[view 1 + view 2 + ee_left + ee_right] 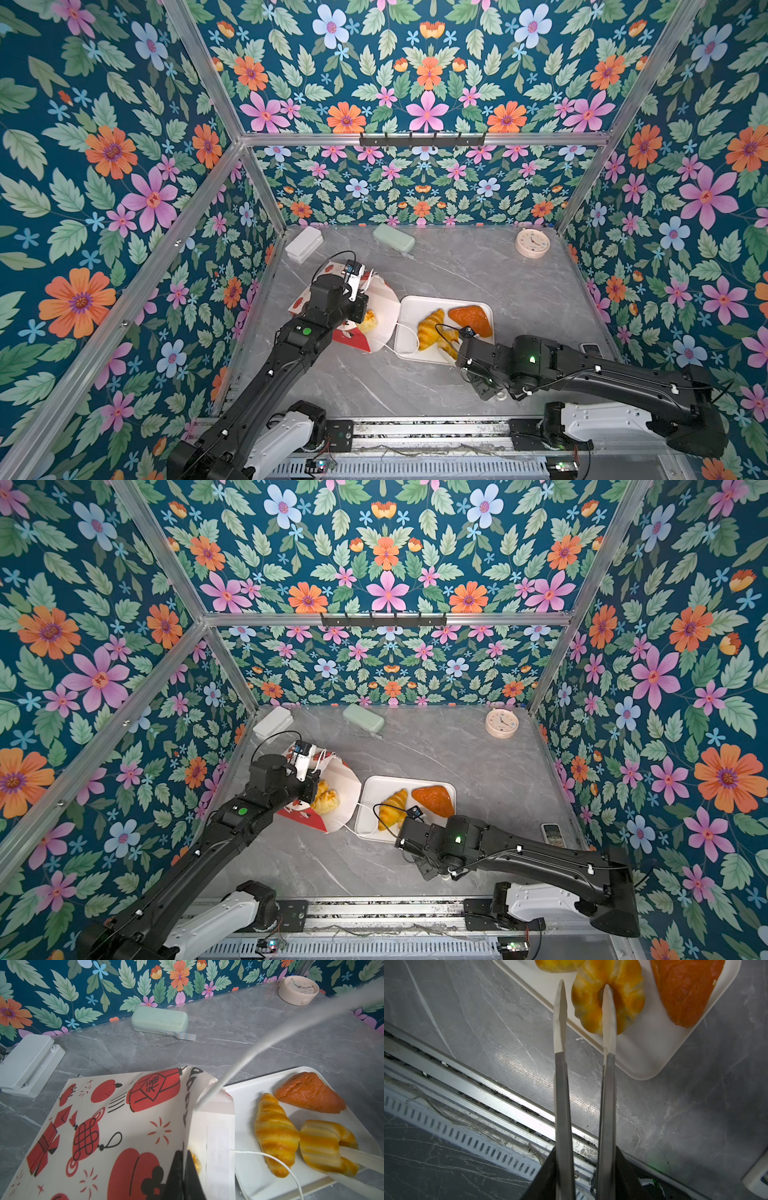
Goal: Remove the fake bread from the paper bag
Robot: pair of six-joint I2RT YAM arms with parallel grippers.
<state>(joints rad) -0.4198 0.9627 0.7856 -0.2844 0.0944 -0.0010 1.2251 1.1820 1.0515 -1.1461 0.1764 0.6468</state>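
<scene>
Three pieces of bread lie on the white tray (370, 793): a striped croissant (392, 808), an orange wedge (434, 800) and a ring bun (629, 1001). A fourth, a yellow bun (326, 800), sits inside the paper bag (347, 785). The bag lies on its side on the grey surface (436, 746), with its mouth toward the tray.

Both top views show that yellow bun plainly, just past the left end effector (182, 1176). The left wrist view gives only a sliver of it behind the black fingertips. What that wrist view adds is the grip — the left end effector is clenched on the upper edge of the bag's mouth, with the paper pinched between its two tips and held up so the mouth gapes. One white cord handle (270, 1159) trails from the bag onto the tray. The other crosses the lens as a pale blur.

From above, the right end effector (584, 997) is mostly hidden under its own wrist. Its wrist view shows long fingers with white tips, parted. One tip is in the ring bun's hole. The other is outside the ring, with a strip of tray showing between it and the bun — released, not squeezing. The orange wedge lies just to one side of the tips and the croissant's end to the other.

Well beyond the left end effector, by the back wall, are a green case (159, 1020), a round clock (298, 989) and a white box (27, 1061).
</scene>
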